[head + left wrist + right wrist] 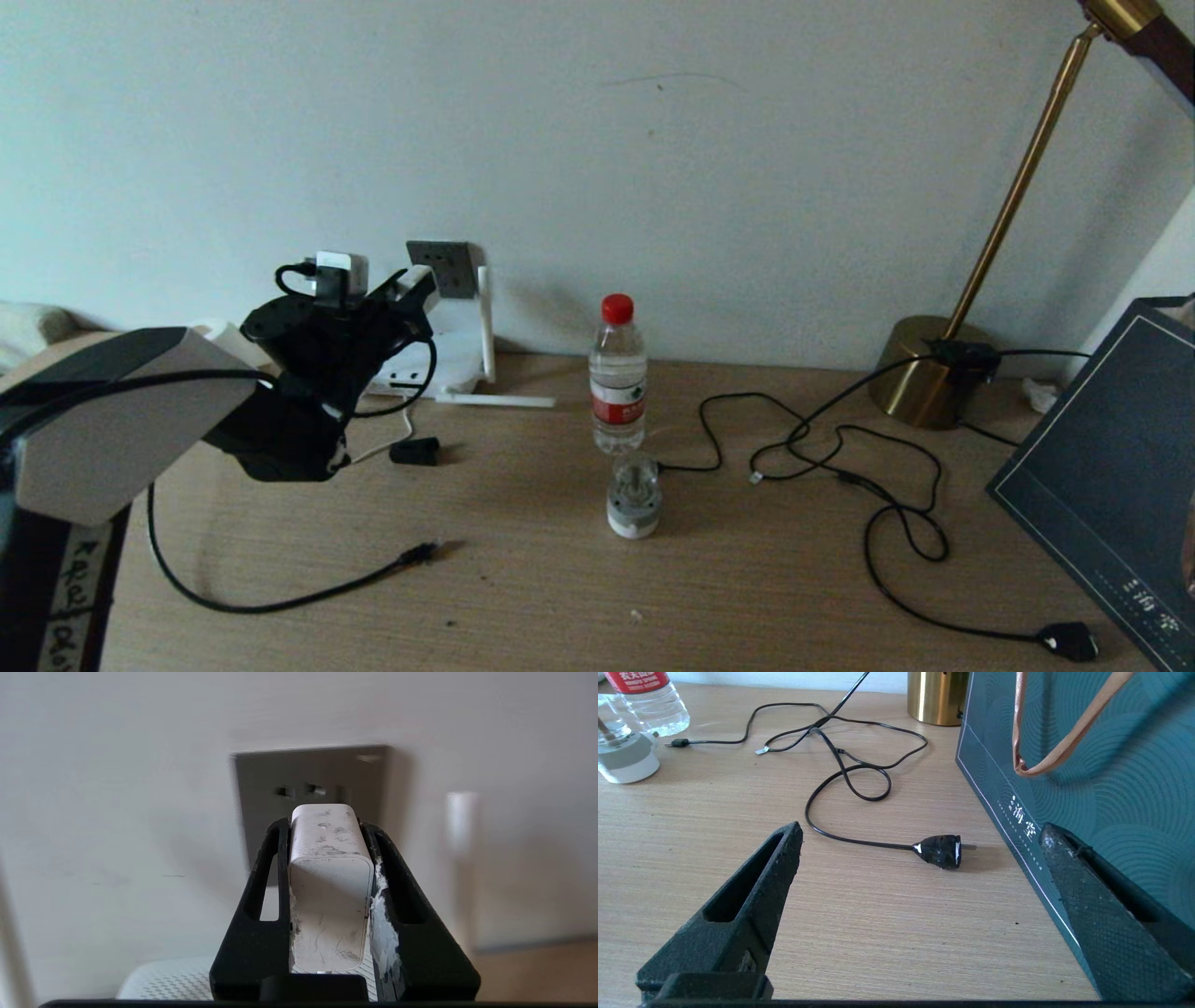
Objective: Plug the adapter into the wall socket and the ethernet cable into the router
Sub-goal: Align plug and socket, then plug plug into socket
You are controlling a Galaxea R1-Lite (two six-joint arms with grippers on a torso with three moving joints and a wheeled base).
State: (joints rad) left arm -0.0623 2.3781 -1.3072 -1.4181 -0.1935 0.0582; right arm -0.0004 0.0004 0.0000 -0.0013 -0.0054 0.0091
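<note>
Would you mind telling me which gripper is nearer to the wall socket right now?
Left. The left gripper, shut on the adapter, is just in front of the wall socket. The right gripper hangs open over the table's far right side, beside the dark bag.

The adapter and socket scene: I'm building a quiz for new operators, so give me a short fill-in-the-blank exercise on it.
1. The left gripper is shut on the white ____.
2. The adapter is held in front of the dark grey wall ____.
3. The right gripper hovers over the table with its jaws ____.
4. The water bottle has a ____ cap.

Missing words: adapter; socket; open; red
</note>
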